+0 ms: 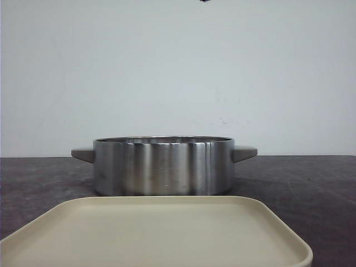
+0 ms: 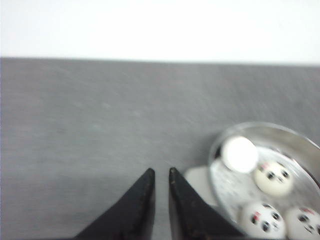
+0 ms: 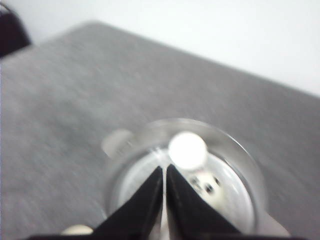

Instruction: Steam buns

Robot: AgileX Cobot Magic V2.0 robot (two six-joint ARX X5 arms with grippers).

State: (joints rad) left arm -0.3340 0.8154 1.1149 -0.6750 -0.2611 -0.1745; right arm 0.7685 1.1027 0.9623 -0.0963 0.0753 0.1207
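A steel pot stood behind a bare cream tray on the dark table, four buns already inside it, likely for steaming, while the left gripper beside it and the right gripper above both hung nearly closed, holding nothing.

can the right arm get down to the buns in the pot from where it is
Probably yes. The right tool hangs above the open pot, fingers nearly together, with no lid and nothing between it and the buns. It would need to open first.
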